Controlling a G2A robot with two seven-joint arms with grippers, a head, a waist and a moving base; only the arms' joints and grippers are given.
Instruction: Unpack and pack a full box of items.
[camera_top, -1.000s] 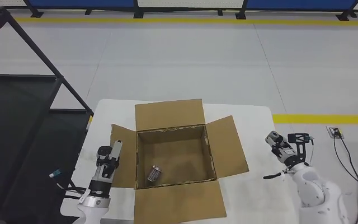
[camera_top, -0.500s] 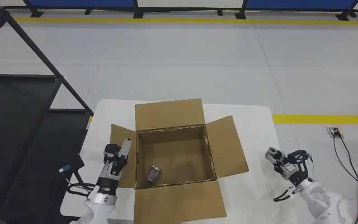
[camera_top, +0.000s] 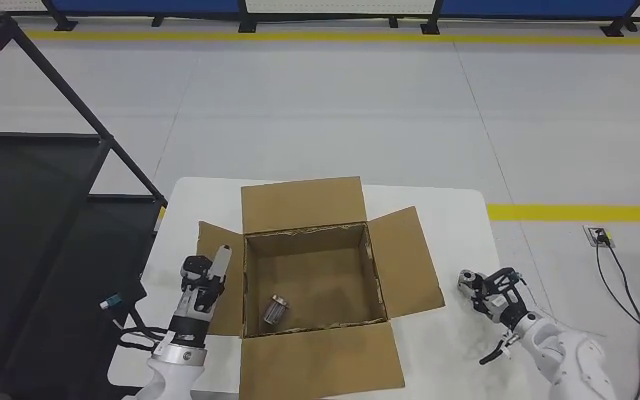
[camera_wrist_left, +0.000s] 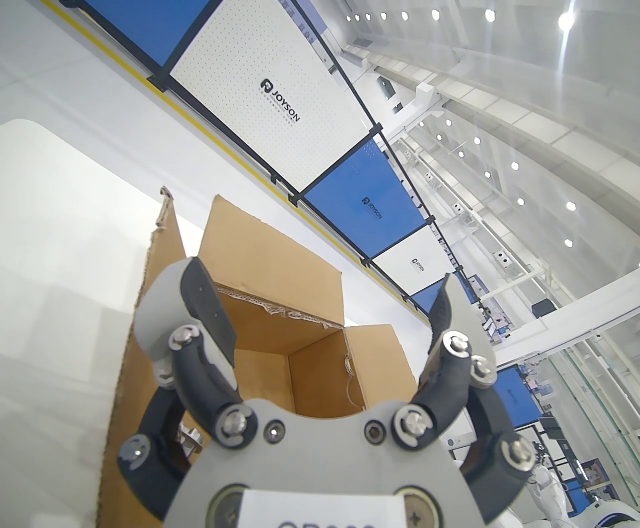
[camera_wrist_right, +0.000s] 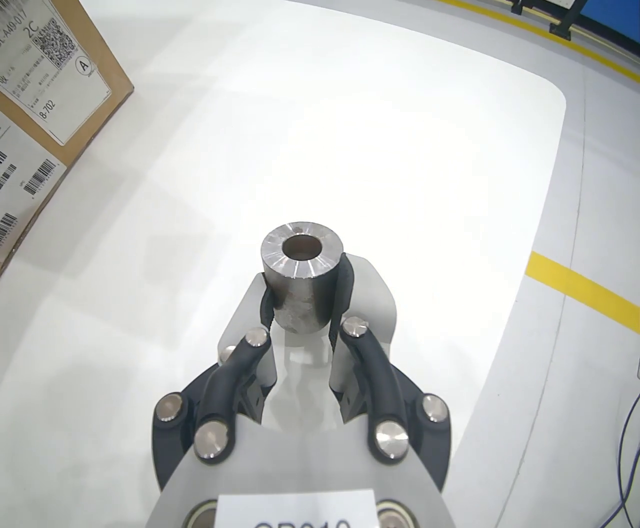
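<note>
white table (camera_top: 455, 232) | black rack (camera_top: 60, 250) at its left | yellow floor line (camera_top: 565, 212), cable (camera_top: 612, 275) at right

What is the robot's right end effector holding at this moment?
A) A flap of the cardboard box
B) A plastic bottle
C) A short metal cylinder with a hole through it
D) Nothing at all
C: in the right wrist view, the right end effector is shut on a short metal cylinder with a hole in its end, above the white table.
</note>
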